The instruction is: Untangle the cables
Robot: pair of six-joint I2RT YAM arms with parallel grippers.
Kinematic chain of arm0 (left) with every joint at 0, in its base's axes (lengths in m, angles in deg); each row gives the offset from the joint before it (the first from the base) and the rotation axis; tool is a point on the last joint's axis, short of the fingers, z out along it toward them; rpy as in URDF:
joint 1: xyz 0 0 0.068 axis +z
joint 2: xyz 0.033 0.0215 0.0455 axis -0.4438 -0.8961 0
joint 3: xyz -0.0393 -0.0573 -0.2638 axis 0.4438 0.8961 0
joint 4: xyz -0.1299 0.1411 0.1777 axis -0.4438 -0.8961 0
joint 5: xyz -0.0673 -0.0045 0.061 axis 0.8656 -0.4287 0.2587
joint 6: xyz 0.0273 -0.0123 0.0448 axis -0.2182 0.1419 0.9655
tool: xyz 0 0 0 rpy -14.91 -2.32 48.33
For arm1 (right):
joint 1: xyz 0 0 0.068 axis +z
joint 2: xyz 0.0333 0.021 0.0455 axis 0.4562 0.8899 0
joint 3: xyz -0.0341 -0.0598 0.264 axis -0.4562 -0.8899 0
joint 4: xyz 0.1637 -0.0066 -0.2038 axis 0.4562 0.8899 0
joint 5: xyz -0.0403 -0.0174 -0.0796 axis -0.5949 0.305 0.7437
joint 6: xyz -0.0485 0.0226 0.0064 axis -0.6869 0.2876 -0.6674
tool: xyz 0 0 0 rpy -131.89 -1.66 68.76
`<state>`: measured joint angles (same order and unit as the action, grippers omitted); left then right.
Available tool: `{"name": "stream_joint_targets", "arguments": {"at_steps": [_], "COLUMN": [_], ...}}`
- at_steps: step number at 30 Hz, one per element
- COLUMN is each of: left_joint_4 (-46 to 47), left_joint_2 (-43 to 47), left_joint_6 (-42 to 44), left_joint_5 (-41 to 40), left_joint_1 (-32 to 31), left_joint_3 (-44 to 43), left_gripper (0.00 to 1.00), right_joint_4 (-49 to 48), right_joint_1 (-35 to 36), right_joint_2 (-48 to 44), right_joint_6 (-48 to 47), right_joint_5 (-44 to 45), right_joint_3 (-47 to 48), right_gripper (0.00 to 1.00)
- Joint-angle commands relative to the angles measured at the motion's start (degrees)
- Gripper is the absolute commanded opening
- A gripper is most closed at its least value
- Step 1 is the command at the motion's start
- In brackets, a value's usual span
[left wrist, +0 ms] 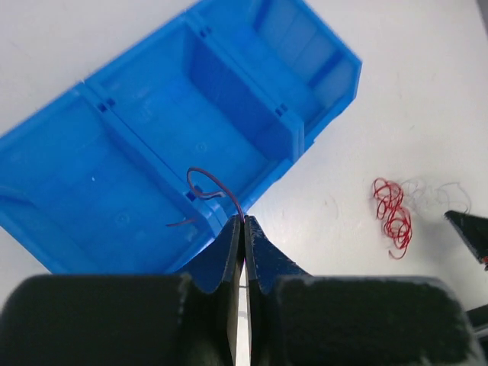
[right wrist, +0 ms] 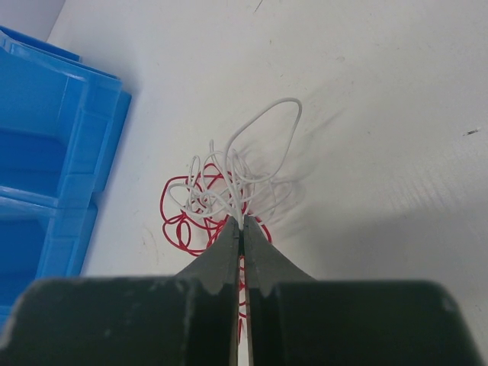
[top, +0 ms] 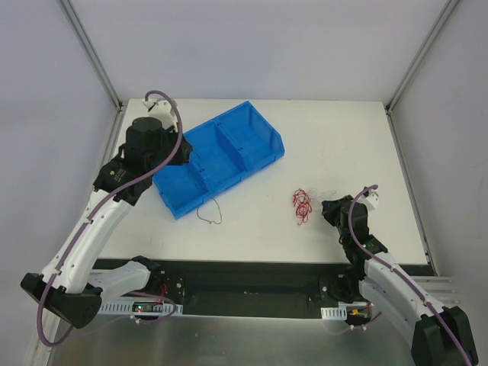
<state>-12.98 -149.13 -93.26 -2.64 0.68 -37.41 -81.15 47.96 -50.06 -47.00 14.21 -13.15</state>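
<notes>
The left gripper (left wrist: pixel 242 223) clamps a thin dark curly wire (left wrist: pixel 200 169) over the blue plastic bin (left wrist: pixel 152 114); the right gripper (right wrist: pixel 242 225) clamps a thin white wire (right wrist: pixel 223 181) above the red wire tangle (right wrist: pixel 177 225).

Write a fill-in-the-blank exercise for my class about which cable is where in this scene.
1. The left gripper, shut on the black cable, is near a bin whose colour is ___.
2. The right gripper is shut on a thin cable whose colour is ___.
3. The red cable lies between the bin and the ___ gripper.

Missing words: blue; white; right.
</notes>
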Motion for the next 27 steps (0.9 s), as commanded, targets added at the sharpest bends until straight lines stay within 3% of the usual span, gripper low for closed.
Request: {"name": "stream_joint_targets", "arguments": {"at_steps": [1, 20, 27], "left_joint_4": [0.8, -2.6, -3.2], "left_joint_2": [3.4, -8.1, -8.1], "left_joint_6": [4.2, 9.5, 12.3], "left_joint_5": [1.5, 2.0, -1.2], "left_joint_1": [2.6, 8.5, 9.6], "left_joint_3": [-7.2, -36.7, -34.9], "left_gripper": [0.00, 0.00, 0.00], "right_joint_4": [-2.6, -2.9, -2.9], "right_joint_1": [-0.3, -0.6, -0.6], "right_joint_2": [0.0, 1.2, 1.6], "right_joint_6": [-0.7, -0.8, -0.8], "right_joint_5": [-0.3, -0.8, -0.9], "right_joint_3": [0.0, 0.5, 0.7], "right_gripper": [0.01, 0.01, 0.01]}}
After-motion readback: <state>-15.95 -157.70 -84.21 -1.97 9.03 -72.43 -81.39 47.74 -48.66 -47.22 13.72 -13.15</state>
